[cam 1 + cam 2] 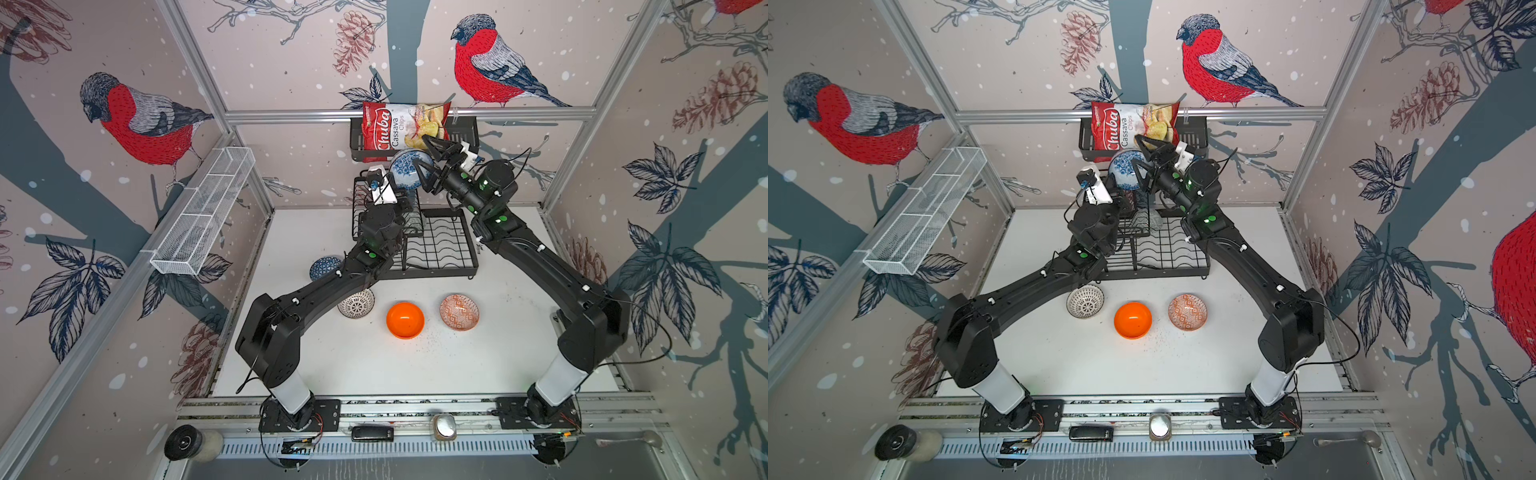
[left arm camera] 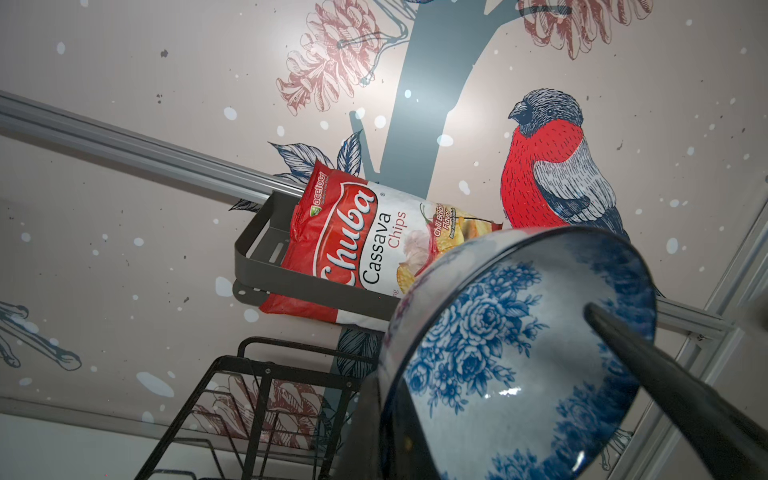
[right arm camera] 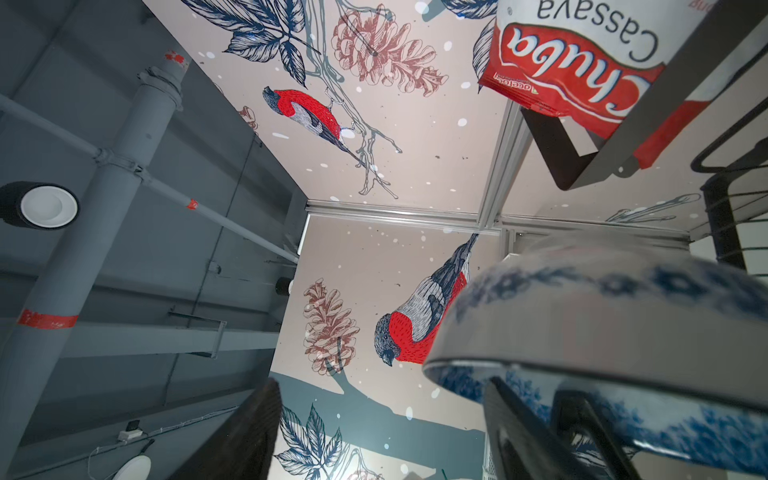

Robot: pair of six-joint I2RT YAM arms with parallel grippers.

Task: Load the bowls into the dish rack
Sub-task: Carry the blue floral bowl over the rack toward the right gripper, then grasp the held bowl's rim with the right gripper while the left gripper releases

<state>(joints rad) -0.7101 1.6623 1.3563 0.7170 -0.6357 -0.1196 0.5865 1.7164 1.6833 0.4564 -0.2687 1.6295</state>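
Jaws of the left gripper [image 2: 480, 341] are pinched tight on the rim of the floral bowl [image 1: 406, 168]. One finger [image 2: 665, 382] is inside the bowl and its mate presses the outside wall. The bowl hangs tilted in those jaws, up in the air over the back end of the rack [image 1: 444, 245]. Just beyond the jaws hangs the chips bag [image 1: 399, 129] in its basket [image 1: 467, 137].

The right gripper [image 1: 420, 151] stands at the bowl's other side, jaws well apart and holding nothing. In its wrist view the bowl's rim sits close by one finger [image 3: 519, 436], with a wide gap across to the other finger [image 3: 245, 436]. I cannot tell whether the near finger touches the bowl.

Well below both pairs of jaws, four more bowls stand upright on the table [image 1: 415, 365]. The blue bowl [image 1: 323, 266] is beside the left arm. The lined bowl [image 1: 355, 303], orange bowl [image 1: 405, 320] and patterned bowl [image 1: 459, 311] stand in a row in front of the rack.
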